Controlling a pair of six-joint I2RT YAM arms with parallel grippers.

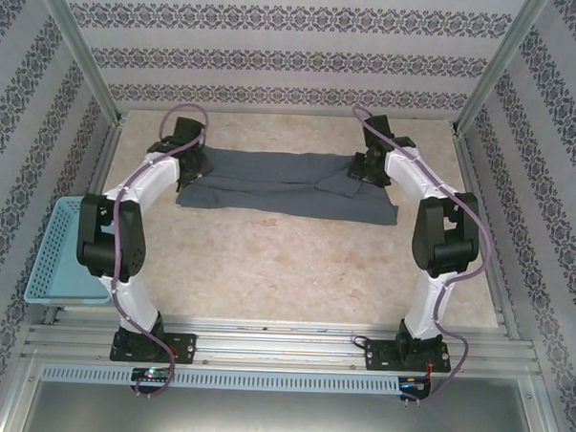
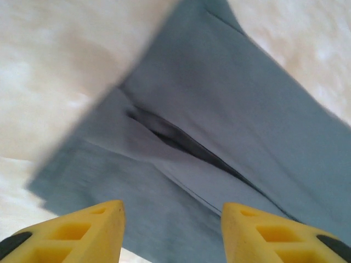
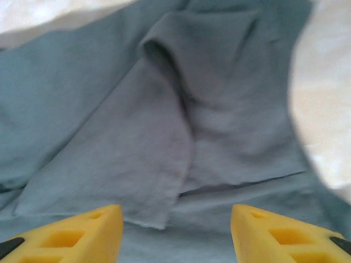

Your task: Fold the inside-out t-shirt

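Observation:
The inside-out t-shirt (image 1: pixel 289 184), dark slate-grey, lies folded into a long band across the far half of the table. My left gripper (image 1: pixel 187 169) hovers over its left end, and my right gripper (image 1: pixel 368 168) over its right end. In the left wrist view the yellow fingers (image 2: pixel 88 233) stand apart above layered cloth (image 2: pixel 219 120) with a dark fold gap. Through the right wrist camera, the fingers (image 3: pixel 274 233) are spread over a folded flap of the shirt (image 3: pixel 181 126). Nothing sits between either pair of fingers.
A light-blue mesh basket (image 1: pixel 62 249) hangs off the table's left edge beside the left arm. Patterned walls and metal posts (image 1: pixel 85 54) close in the back and sides. Bare beige tabletop (image 1: pixel 286 264) stretches between the shirt and the arm bases.

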